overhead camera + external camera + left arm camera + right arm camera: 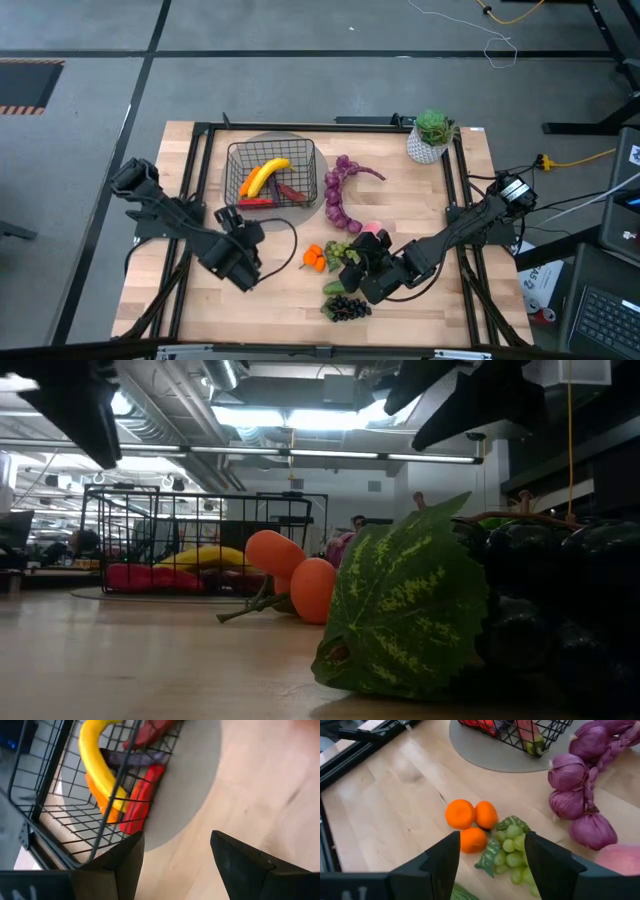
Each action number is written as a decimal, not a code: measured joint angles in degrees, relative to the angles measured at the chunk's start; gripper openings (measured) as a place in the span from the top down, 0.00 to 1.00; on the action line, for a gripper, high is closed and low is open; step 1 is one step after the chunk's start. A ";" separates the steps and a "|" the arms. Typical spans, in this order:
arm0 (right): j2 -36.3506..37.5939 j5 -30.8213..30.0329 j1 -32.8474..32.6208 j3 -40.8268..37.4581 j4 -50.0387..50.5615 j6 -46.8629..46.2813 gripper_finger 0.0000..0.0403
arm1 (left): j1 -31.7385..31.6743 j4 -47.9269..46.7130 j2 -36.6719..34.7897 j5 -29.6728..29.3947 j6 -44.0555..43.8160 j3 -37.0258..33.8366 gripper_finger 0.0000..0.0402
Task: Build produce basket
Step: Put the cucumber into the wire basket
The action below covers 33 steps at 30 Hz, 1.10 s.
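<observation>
The black wire basket point(270, 175) stands on a round grey mat point(318, 205) at the table's far left, with a yellow banana point(268, 172) and red chillies point(285, 190) inside. My left gripper point(243, 228) hovers open just near of the basket's near corner point(65, 810), empty. My right gripper point(358, 262) hangs open above the oranges point(470, 822) and green grapes point(512, 845), touching neither. A purple string of bulbs point(340, 190), a pink peach point(372, 232), a cucumber point(335, 288) and dark grapes point(345, 308) lie on the table.
A white pot with a green plant point(430, 135) stands at the far right corner. A black frame point(195, 150) runs round the table's edges. In the low view the dark grapes' leaf point(410, 610) fills the foreground. Bare wood lies at the near left.
</observation>
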State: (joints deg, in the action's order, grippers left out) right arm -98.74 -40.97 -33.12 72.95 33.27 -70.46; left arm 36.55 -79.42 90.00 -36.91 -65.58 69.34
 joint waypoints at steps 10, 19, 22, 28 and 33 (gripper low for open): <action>-0.05 15.60 -0.45 0.00 -0.72 4.95 0.45 | 6.70 0.88 0.00 -0.01 -0.35 0.00 0.44; -6.27 26.97 -2.67 0.00 -0.75 12.36 0.45 | 8.88 1.10 0.00 -1.81 -1.50 0.00 0.44; -8.08 27.09 -2.62 0.00 -0.99 13.92 0.45 | 8.86 1.22 0.00 -1.87 -1.55 0.00 0.44; -11.40 26.28 -2.20 0.03 -1.01 18.35 0.45 | 8.86 1.27 0.00 -1.87 -1.55 0.00 0.44; -14.02 25.30 -2.25 -0.11 -0.80 18.21 0.45 | 8.86 1.28 0.00 -1.86 -1.53 0.00 0.44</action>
State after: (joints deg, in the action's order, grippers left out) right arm -112.76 -15.67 -35.38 72.84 32.47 -52.25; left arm 45.41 -78.14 90.00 -38.76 -67.11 69.34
